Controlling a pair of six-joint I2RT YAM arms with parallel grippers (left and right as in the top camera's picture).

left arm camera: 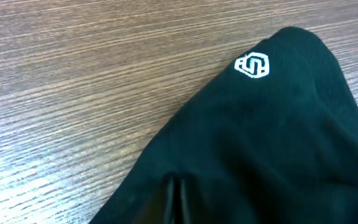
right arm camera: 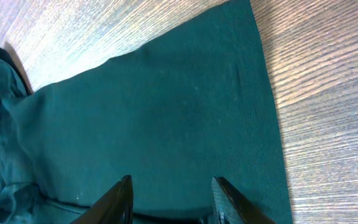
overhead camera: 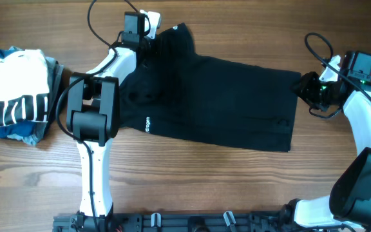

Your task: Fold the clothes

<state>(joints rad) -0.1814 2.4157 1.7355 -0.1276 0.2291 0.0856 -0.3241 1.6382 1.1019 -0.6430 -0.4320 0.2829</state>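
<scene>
The clothes, a black T-shirt, lie spread across the middle of the wooden table with a small white print at the left edge. My left gripper is at the shirt's far left corner. In the left wrist view it is shut, with dark fabric bunched around the jaws and a white logo beyond. My right gripper is at the shirt's right edge. In the right wrist view it is open, its fingers apart over the fabric.
A pile at the left edge holds a white garment with black stripes on top of a blue one. The left arm's elbow joint stands beside the shirt's left edge. Bare wood runs along the front.
</scene>
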